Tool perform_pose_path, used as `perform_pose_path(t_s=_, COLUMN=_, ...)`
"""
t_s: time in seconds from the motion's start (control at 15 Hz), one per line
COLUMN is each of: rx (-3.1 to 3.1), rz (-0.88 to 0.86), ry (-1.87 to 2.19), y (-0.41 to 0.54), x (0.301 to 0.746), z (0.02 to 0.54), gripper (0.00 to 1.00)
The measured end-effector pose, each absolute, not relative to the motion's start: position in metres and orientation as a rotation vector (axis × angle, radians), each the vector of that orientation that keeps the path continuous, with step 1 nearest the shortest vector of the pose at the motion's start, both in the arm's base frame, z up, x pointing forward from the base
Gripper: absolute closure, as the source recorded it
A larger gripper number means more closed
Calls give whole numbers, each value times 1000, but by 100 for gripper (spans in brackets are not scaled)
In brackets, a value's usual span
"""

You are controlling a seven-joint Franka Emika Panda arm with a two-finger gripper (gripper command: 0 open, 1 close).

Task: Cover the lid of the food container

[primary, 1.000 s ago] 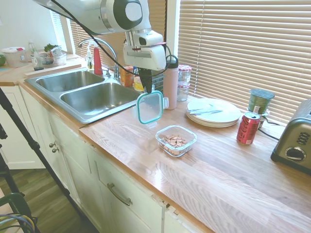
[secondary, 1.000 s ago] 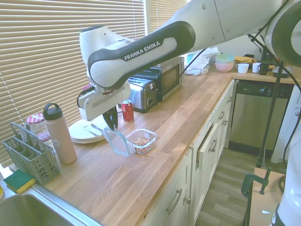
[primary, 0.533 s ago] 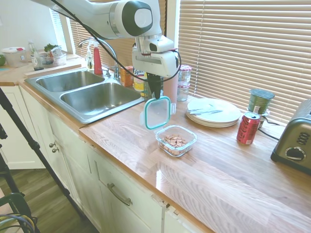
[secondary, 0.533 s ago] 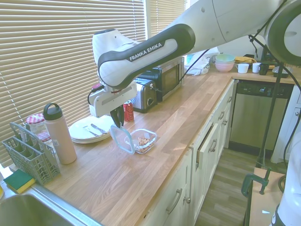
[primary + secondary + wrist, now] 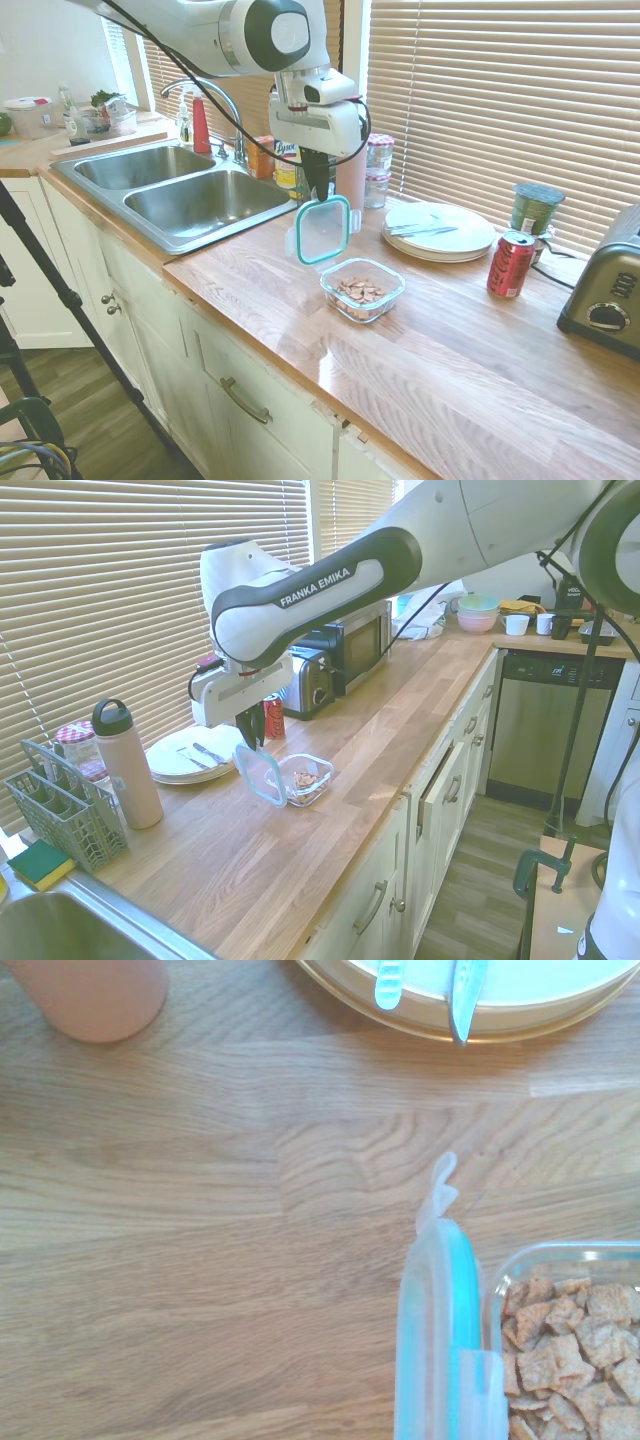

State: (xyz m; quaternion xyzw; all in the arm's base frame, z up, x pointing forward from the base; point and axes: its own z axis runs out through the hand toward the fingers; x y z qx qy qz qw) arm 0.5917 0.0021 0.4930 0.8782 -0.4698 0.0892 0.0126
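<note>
- The claw [image 5: 316,190] points straight down above the table [image 5: 430,350], its fingers closed on the top edge of the lid [image 5: 322,230].
- The lid hangs on edge in the air, nearly upright, with its flat face turned toward the sink [image 5: 175,190] side and a locking tab sticking out at each side.
- Its long axis runs up and down; the lower edge hangs clear of the table.
- In the wrist view the lid [image 5: 440,1350] shows edge-on, a teal-rimmed strip just beside the container [image 5: 570,1340], with a small gap between them.
- The container [image 5: 362,289] stands open on the table, just beside and below the lid, on the side away from the sink.
- It holds a shallow layer of brown pieces [image 5: 565,1345], which look like small square bits in the wrist view.
- Behind the lid stands a pink bottle [image 5: 351,170] with a dark cap.
- Further along the table is a stack of white plates [image 5: 440,231] with cutlery lying on top.
- Past the plates stands a red can [image 5: 510,264].
</note>
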Motion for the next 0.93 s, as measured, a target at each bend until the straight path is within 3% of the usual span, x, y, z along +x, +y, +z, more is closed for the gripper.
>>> perform_pose_path(t_s=0.93, rx=2772, rz=303, ry=-1535, y=-63, x=568, z=504, gripper=100)
